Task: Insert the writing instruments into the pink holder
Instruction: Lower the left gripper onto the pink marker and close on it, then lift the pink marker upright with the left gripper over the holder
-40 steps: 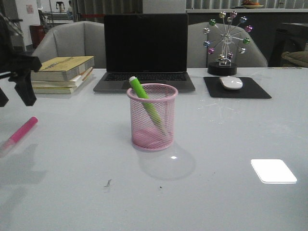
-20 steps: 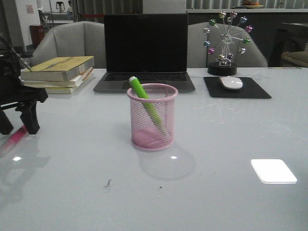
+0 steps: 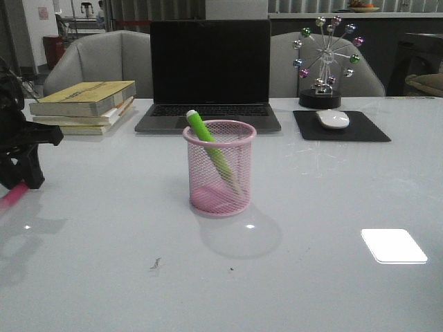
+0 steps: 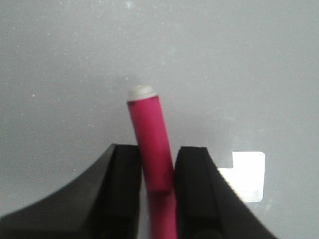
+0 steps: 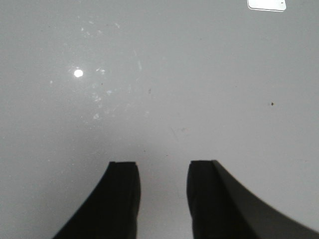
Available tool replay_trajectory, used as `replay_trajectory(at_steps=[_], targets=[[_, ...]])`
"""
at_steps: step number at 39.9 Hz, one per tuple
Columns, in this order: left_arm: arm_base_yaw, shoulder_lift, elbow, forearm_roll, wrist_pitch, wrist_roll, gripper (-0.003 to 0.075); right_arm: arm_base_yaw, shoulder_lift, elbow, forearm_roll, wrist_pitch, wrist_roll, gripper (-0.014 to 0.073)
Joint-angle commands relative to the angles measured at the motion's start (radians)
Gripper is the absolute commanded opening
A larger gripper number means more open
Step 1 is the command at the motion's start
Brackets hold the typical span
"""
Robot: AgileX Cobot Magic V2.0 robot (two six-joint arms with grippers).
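Note:
The pink holder (image 3: 219,173) stands mid-table with the green marker (image 3: 201,128) leaning inside it, whitish end poking over the rim. At the far left edge the hot pink marker (image 3: 10,197) lies low by the tabletop. My left gripper (image 3: 19,183) is down over it. In the left wrist view, the pink marker (image 4: 148,127) runs between the black fingers (image 4: 124,174), its whitish end pointing away, and my left gripper (image 4: 157,149) is shut on its barrel. My right gripper (image 5: 163,164) is open over bare table, outside the front view.
An open laptop (image 3: 210,69) sits behind the holder. Stacked books (image 3: 86,104) lie at the back left. A mouse on a black pad (image 3: 333,120) and a ball ornament (image 3: 325,59) are at the back right. Bright light patch (image 3: 393,245) reflects off the tabletop.
My left gripper came down onto the pink marker, which lay free on the table a second ago. The holder and green marker have not moved.

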Motion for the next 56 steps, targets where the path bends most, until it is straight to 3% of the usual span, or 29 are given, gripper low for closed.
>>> replay_trajectory(at_steps=[1, 16, 27, 36, 47, 56], targets=[[-0.001, -0.046, -0.026, -0.011, -0.004, -0.002, 0.0097, -0.004, -0.010, -0.027, -0.005, -0.058, -0.003, 0.0363], [-0.001, -0.083, -0.026, -0.015, -0.002, -0.002, 0.0100, -0.004, -0.010, -0.027, -0.005, -0.016, -0.003, 0.0363], [-0.030, -0.257, -0.026, -0.126, -0.186, 0.087, 0.0099, -0.004, -0.010, -0.027, -0.005, -0.015, -0.003, 0.0363], [-0.162, -0.373, -0.024, -0.142, -0.344, 0.131, 0.0099, -0.004, -0.010, -0.027, -0.005, -0.015, -0.003, 0.0363], [-0.390, -0.413, 0.022, -0.147, -0.637, 0.131, 0.0099, -0.004, -0.010, -0.027, -0.005, -0.014, -0.003, 0.0363], [-0.568, -0.413, 0.178, -0.206, -1.059, 0.122, 0.0099, -0.004, -0.010, -0.027, -0.006, -0.013, -0.003, 0.0363]])
